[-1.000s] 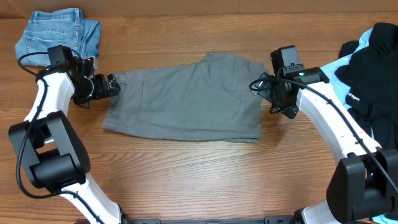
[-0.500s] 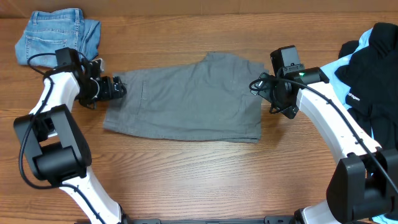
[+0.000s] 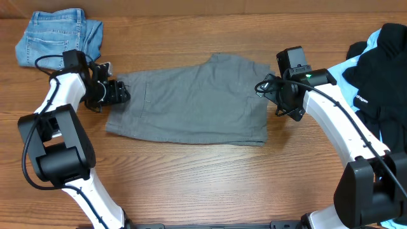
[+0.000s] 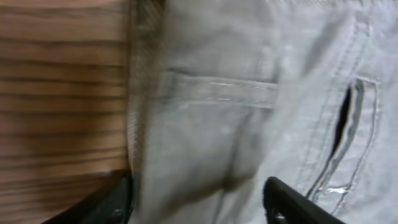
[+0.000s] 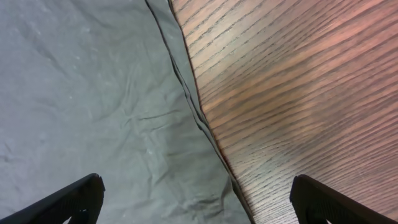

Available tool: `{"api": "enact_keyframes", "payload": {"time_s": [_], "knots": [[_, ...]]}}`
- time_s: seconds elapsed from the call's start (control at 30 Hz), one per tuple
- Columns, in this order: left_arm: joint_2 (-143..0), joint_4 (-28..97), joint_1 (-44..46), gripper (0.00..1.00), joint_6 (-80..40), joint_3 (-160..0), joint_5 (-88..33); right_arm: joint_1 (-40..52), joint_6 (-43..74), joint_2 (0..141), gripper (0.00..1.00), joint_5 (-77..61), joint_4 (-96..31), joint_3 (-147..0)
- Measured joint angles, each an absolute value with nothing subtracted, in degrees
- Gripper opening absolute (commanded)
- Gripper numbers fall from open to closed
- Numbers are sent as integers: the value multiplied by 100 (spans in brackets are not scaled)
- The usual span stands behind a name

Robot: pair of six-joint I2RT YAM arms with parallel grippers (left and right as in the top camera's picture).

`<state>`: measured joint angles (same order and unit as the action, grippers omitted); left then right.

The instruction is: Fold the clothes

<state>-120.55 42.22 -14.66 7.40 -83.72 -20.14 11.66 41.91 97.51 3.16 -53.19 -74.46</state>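
Grey cotton shorts (image 3: 191, 102) lie flat and spread across the middle of the wooden table. My left gripper (image 3: 121, 91) is open at the shorts' left edge, its fingers straddling the waistband (image 4: 193, 186); a pocket slit shows at the right of the left wrist view. My right gripper (image 3: 275, 95) is open and empty, low over the shorts' right hem (image 5: 193, 112), one finger over cloth and one over bare wood. Folded blue denim (image 3: 58, 35) lies at the back left. Black (image 3: 381, 76) and light-blue (image 3: 357, 63) garments are piled at the right.
The wooden table (image 3: 210, 184) stretches in front of the shorts. The clothes pile at the right lies close behind my right arm.
My left gripper has moved right, from beside the shorts' left edge onto the waistband. The right arm has not moved.
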Motion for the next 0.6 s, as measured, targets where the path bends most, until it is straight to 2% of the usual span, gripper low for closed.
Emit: {"api": "enact_keyframes", "payload": {"time_s": [0.1,0.2,0.23,0.43,0.6], "knots": [[-12079,4213,-1275,36,718,-8372,-1942,1166,4195,9751,100,318,-5330,-7446],[-12105,4219,-1157,7,735,-8372,-1885,1166,4191,9751,100,316,-5358,-7446],[-12119,4219,-1135,4,685,-8372,-1881,1166,4193,9751,100,314,-5356,-7446],[-12121,4296,-1120,4,537,-8390,-1750,1166,4195,9756,100,307,-5317,-7446],[-12138,5129,-1129,4,187,-8718,-1028,1166,4195,9828,100,117,-5109,-7446]]}}
